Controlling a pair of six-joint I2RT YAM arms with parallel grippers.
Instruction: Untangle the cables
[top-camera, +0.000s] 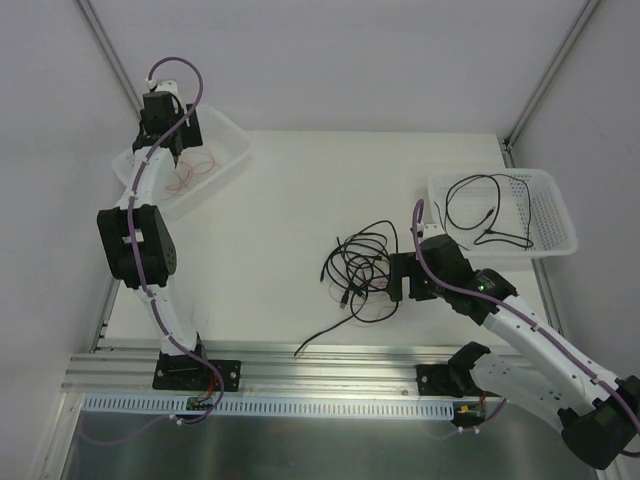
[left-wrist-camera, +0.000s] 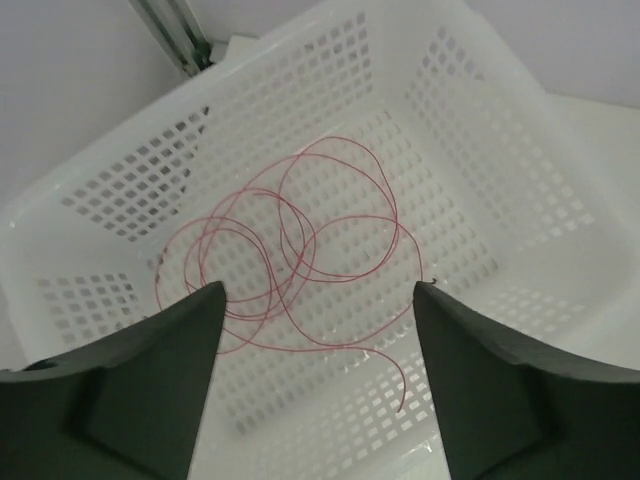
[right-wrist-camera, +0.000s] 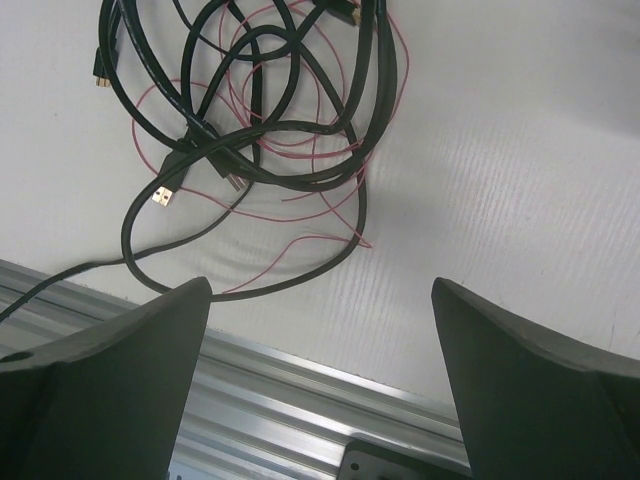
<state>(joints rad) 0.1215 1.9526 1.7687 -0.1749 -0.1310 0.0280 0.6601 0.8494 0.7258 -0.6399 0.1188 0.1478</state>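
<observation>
A tangle of black cables (top-camera: 360, 268) with thin red wire woven in lies mid-table. In the right wrist view the black cables (right-wrist-camera: 262, 130) and red wire (right-wrist-camera: 330, 212) lie just beyond my fingers. My right gripper (top-camera: 397, 278) is open and empty at the tangle's right edge, low over the table (right-wrist-camera: 320, 285). My left gripper (top-camera: 180, 140) hangs open and empty over the left basket (top-camera: 225, 135). A loose red wire (left-wrist-camera: 300, 250) lies coiled on that basket's floor, below the open left gripper (left-wrist-camera: 318, 290). A black cable (top-camera: 488, 215) lies in the right basket (top-camera: 555, 205).
An aluminium rail (top-camera: 320, 365) runs along the table's near edge and shows in the right wrist view (right-wrist-camera: 300, 390). One black cable end (top-camera: 310, 345) trails toward it. White walls and frame posts (top-camera: 110, 60) enclose the table.
</observation>
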